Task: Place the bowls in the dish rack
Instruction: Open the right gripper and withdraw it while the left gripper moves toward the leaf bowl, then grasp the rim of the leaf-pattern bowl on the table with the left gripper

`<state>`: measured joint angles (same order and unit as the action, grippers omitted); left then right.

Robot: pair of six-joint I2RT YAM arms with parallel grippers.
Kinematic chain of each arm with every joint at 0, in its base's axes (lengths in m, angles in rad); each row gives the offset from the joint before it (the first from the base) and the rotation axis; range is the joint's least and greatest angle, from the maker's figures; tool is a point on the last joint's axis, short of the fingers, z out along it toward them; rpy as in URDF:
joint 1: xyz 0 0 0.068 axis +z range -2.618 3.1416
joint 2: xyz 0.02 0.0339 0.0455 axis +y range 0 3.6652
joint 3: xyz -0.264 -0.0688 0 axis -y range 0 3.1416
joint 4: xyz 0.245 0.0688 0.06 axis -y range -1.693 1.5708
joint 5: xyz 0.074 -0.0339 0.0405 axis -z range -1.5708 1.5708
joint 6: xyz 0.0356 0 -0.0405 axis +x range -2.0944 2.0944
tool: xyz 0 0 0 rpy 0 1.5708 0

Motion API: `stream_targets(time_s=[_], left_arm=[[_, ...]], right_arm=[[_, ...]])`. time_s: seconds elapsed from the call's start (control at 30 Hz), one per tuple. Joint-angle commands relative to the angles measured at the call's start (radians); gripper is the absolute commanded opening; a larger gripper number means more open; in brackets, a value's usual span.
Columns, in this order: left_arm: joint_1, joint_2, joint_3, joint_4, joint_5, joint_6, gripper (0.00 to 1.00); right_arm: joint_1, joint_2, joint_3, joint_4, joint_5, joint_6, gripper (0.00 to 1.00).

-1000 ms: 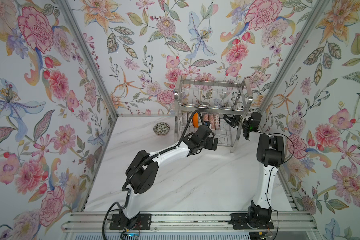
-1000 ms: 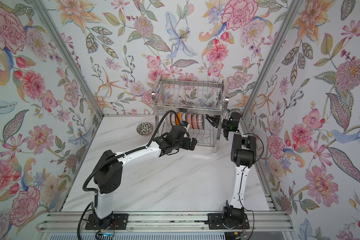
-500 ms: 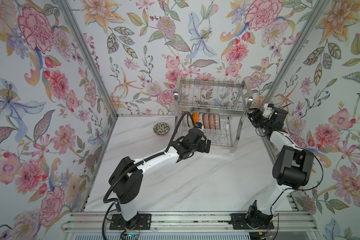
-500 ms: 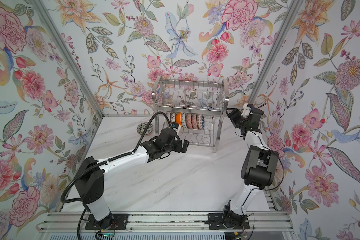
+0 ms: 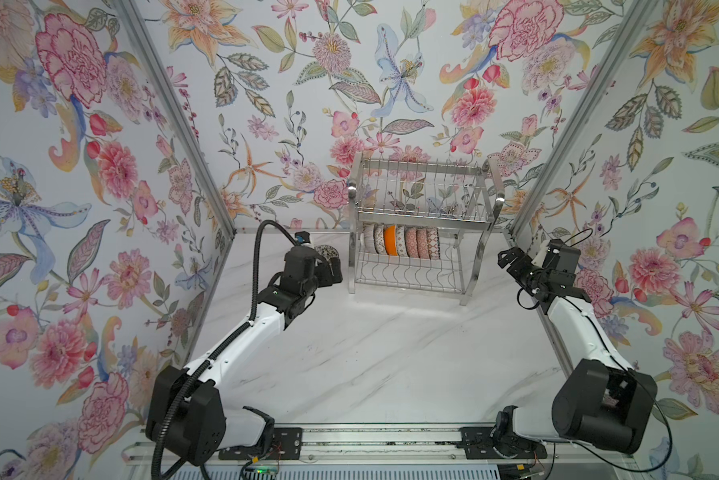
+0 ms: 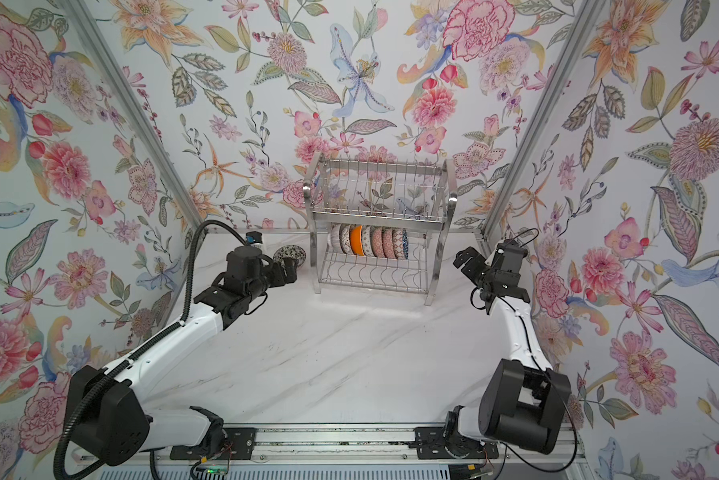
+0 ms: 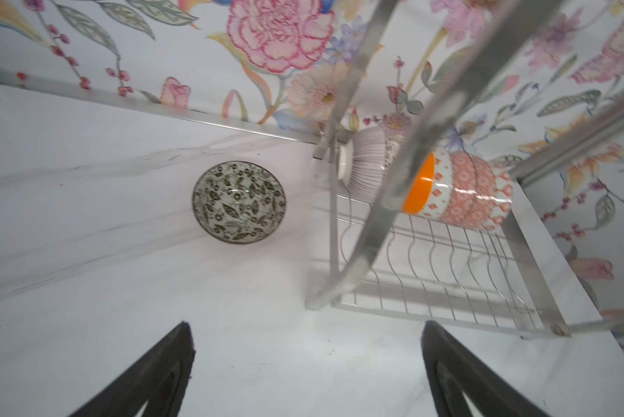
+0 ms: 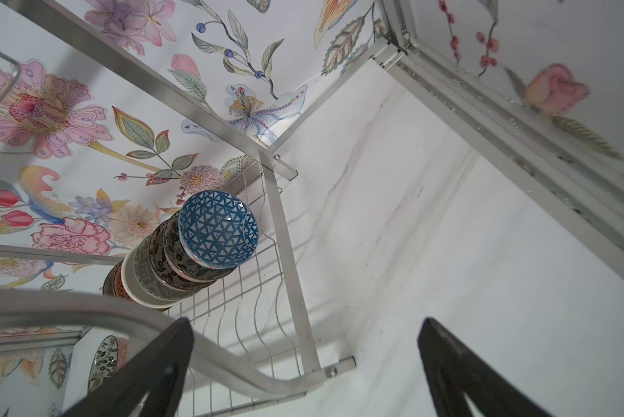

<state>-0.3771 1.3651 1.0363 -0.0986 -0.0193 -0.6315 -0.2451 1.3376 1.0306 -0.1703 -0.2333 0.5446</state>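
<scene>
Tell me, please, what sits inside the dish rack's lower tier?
Seven bowls stand on edge in a tight row in the dish rack, one orange outside. The end bowl's blue-triangle inside shows; the others' insides are mostly covered by their neighbours.

My left pincer: black-white bowl just beyond my tips | dish rack: between my pincers, row of bowls on edge, lower tier | my right pincer: apart from rack.

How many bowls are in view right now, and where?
8. Seven bowls stand on edge in a row on the dish rack's lower tier; one black-and-white bowl sits on the table left of the rack. The packed row might hide more.
</scene>
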Motion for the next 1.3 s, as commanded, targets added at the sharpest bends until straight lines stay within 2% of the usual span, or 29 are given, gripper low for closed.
stream_targets(time_s=[0.0, 0.1, 0.3, 0.6, 0.67, 0.83, 0.97, 1.27], left_arm=[[0.114, 0.109, -0.010, 0.062, 0.169, -0.082, 0.99], [0.185, 0.247, 0.044, 0.096, 0.206, -0.095, 0.99], [0.258, 0.517, 0.179, 0.111, 0.300, -0.122, 0.99], [0.267, 0.672, 0.315, 0.158, 0.337, -0.148, 0.97], [0.274, 0.705, 0.340, 0.162, 0.341, -0.158, 0.93], [0.288, 0.769, 0.372, 0.150, 0.337, -0.156, 0.75], [0.294, 0.760, 0.341, 0.153, 0.318, -0.145, 0.69], [0.298, 0.716, 0.276, 0.137, 0.303, -0.085, 0.09]], right_arm=[[0.016, -0.121, -0.050, -0.047, 0.092, -0.050, 0.99], [0.047, -0.190, -0.066, -0.088, 0.111, -0.091, 0.99], [0.114, -0.249, -0.079, -0.138, 0.150, -0.143, 0.99], [0.200, -0.305, -0.116, -0.171, 0.160, -0.163, 0.99], [0.204, -0.315, -0.127, -0.170, 0.160, -0.162, 0.99], [0.204, -0.354, -0.126, -0.189, 0.188, -0.179, 0.99], [0.201, -0.359, -0.100, -0.210, 0.200, -0.189, 0.99], [0.204, -0.360, -0.102, -0.209, 0.190, -0.168, 0.99]])
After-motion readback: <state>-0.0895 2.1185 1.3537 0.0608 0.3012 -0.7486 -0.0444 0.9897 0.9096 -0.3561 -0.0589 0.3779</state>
